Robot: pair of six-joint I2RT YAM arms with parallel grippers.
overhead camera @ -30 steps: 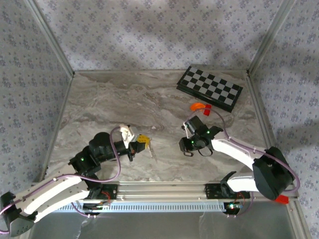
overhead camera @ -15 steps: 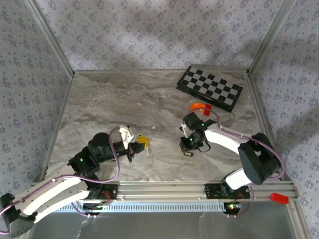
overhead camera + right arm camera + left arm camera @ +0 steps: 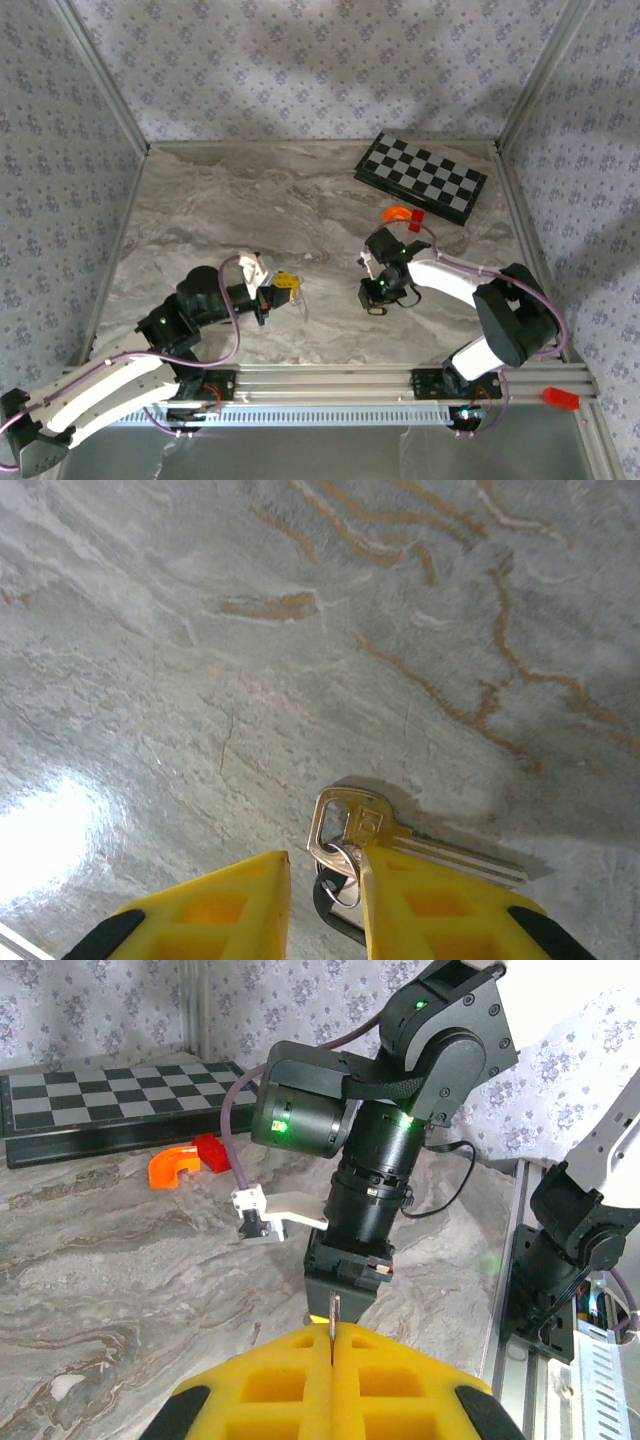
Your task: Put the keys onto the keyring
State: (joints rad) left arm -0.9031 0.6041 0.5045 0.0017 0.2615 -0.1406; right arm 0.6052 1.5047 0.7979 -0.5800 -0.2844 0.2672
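One key [image 3: 372, 832] with a small ring [image 3: 343, 864] lies flat on the counter [image 3: 300, 630], its head between the right jaws, which stand apart. Left jaws are closed on a thin metal piece [image 3: 332, 1318], seen edge-on.

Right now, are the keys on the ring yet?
One brass-coloured flat key looks threaded on a small wire ring, lying on the marble table between the right fingers. The left fingers pinch a thin wire ring, probably the keyring. Joining the key to that one is left.
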